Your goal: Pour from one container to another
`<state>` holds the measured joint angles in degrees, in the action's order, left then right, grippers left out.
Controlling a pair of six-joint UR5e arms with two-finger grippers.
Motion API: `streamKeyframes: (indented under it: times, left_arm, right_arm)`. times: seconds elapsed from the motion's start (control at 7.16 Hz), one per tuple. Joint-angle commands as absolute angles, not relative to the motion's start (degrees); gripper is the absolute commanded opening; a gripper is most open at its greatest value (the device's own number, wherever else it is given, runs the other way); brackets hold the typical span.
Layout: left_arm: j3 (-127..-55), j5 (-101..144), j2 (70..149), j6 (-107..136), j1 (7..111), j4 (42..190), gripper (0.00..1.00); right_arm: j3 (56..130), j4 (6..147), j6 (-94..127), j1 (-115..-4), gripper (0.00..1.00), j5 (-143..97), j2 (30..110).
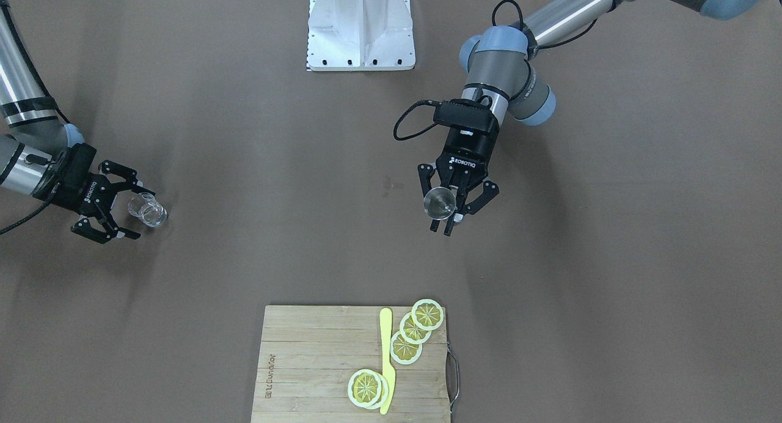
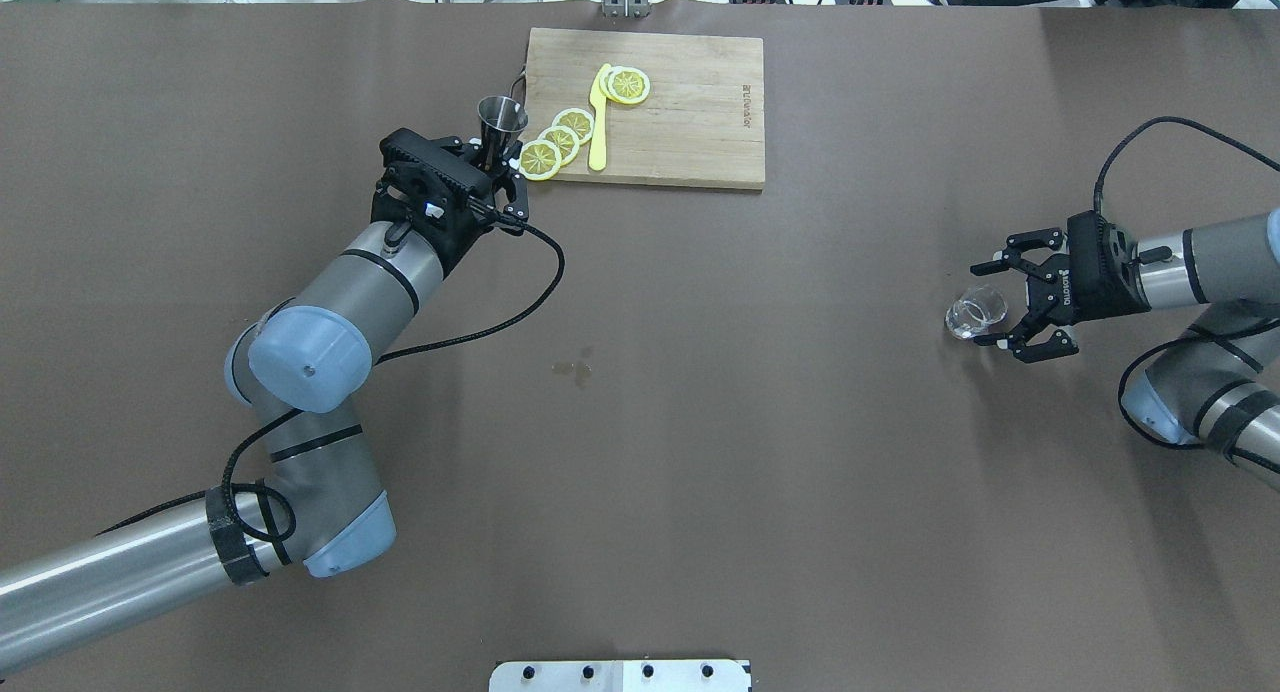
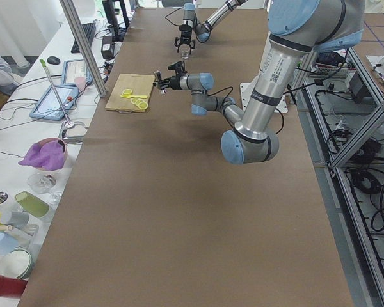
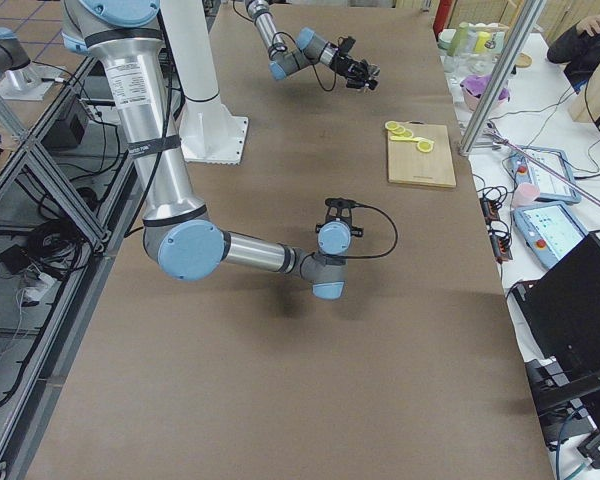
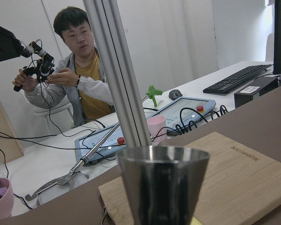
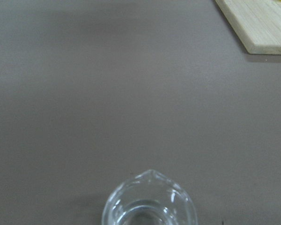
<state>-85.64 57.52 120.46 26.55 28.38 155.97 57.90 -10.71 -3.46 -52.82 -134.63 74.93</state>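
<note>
A small metal cup (image 2: pixel 500 120) is held upright above the table, with my left gripper (image 2: pixel 497 164) shut on it, just off the cutting board's corner. It fills the bottom of the left wrist view as the metal cup (image 5: pixel 161 185), and the front view looks into the metal cup (image 1: pixel 439 203) inside the left gripper (image 1: pixel 450 213). Far across the table a small clear glass with a spout (image 2: pixel 977 310) stands on the brown surface. My right gripper (image 2: pixel 987 307) is open, its fingertips on either side of that glass (image 1: pixel 147 209), which also shows as the glass (image 6: pixel 150 205).
A wooden cutting board (image 2: pixel 690 122) at the far edge carries several lemon slices (image 2: pixel 556 144) and a yellow knife (image 2: pixel 599 122). A small stain (image 2: pixel 574 371) marks the table's middle. The white robot base (image 1: pixel 360 29) is on the robot's side. A person (image 5: pixel 79 75) sits beyond the table.
</note>
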Motion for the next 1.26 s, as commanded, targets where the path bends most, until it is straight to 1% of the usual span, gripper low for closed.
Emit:
streamKeyframes:
  times: [0.0, 0.28, 0.42, 0.56, 0.7, 0.84, 0.98, 1.12]
  left_arm:
    - [-88.1, 58.5, 120.5, 26.5, 27.6, 156.0, 0.00]
    - [-87.4, 60.6, 119.8, 26.6, 27.5, 158.2, 0.00]
    - [-86.2, 60.6, 119.6, 26.6, 27.5, 162.4, 0.00]
    - [-87.1, 60.7, 120.3, 27.1, 27.4, 163.9, 0.00]
    - [-86.8, 61.1, 118.1, 26.5, 27.1, 164.4, 0.00]
    - [-86.9, 60.9, 118.6, 26.6, 25.8, 164.9, 0.00]
    - [-86.6, 60.6, 118.1, 26.5, 21.9, 166.4, 0.00]
    - [-87.0, 60.6, 119.0, 26.5, 20.9, 166.9, 0.00]
  right_arm:
    - [57.5, -10.8, -3.4, -52.8, 0.94, -134.6, 74.6]
    - [57.0, -11.8, -3.4, -52.8, 0.92, -134.6, 74.7]
    - [57.0, -11.8, -3.3, -52.7, 0.90, -134.6, 74.7]
    - [57.0, -11.8, -3.2, -52.7, 0.88, -134.6, 74.7]
    - [57.0, -11.9, -3.0, -52.7, 0.87, -134.6, 74.7]
    - [57.0, -12.7, -2.5, -52.7, 0.88, -134.5, 74.7]
    - [56.9, -12.7, -2.5, -52.7, 0.88, -134.5, 74.7]
    - [56.9, -12.9, -2.2, -52.6, 0.87, -134.5, 74.7]
